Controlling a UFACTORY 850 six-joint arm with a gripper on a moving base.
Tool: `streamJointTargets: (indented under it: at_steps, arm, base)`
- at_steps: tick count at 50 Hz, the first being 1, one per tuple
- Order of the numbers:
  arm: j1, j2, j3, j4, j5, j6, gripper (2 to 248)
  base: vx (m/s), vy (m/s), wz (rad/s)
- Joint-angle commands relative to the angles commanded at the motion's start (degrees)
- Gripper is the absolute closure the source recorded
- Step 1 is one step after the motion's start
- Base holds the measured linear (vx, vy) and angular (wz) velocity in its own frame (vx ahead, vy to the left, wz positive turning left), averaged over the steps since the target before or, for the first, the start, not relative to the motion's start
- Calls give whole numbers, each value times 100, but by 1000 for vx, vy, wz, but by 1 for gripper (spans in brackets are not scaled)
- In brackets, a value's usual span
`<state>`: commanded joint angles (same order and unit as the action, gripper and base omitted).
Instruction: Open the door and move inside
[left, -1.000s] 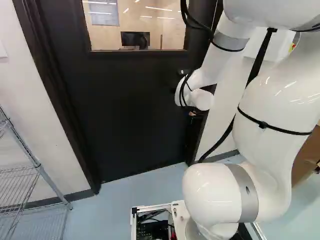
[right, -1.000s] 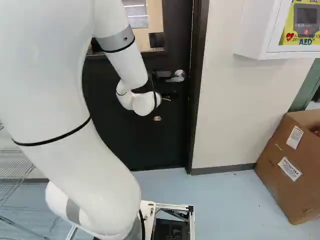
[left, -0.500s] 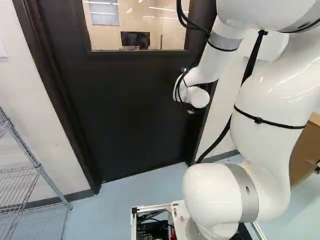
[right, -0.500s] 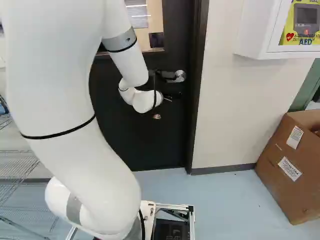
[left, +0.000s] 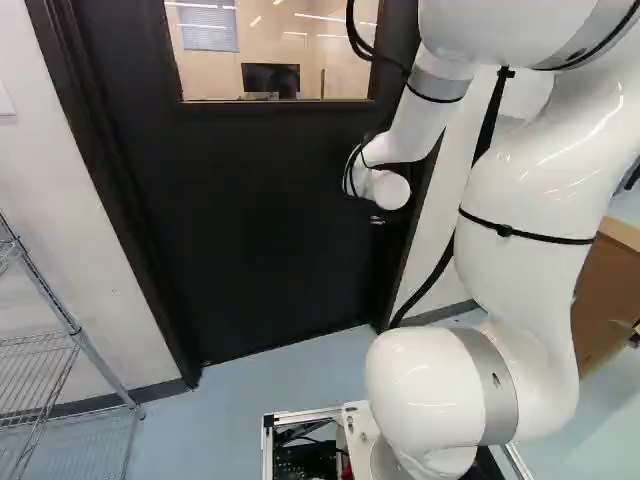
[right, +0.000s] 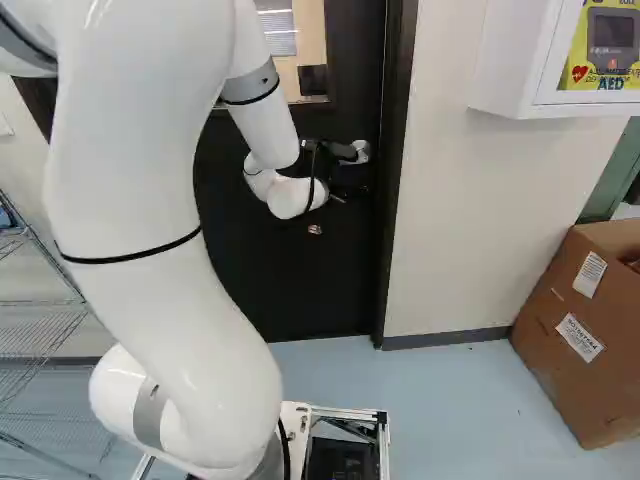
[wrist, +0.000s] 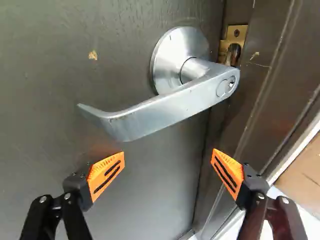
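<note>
Holds the gripper (right: 352, 170) spread wide, with the lever handle (wrist: 160, 107) on the door (left: 260, 220) just ahead of the gap between orange pads (wrist: 106, 172). Reveals the brass latch plate (wrist: 236, 33) in the wrist view alone.

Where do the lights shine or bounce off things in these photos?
Left base view: bright streaks on the glossy white arm, and thin light streaks across the window. Right base view: small highlights on the same arm. Wrist view: a pale sheen on the metal door handle, and a reddish glow on the dark door, perhaps from the nearby orange pad.
</note>
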<state>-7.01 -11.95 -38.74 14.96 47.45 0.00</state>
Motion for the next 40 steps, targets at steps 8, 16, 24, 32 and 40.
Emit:
streamJointTargets:
  at_steps: [8,16,24,32,40]
  arm:
    - [13,-155,-177,0,0,0,3]
    - [25,-310,-358,0,0,0,3]
    - [37,-466,-540,0,0,0,3]
    - [50,-619,-724,0,0,0,3]
    - [72,-771,-906,0,0,0,3]
  base:
    - [0,0,0]
    - [0,0,0]
    - [0,0,0]
    - [0,0,0]
    - [0,0,0]
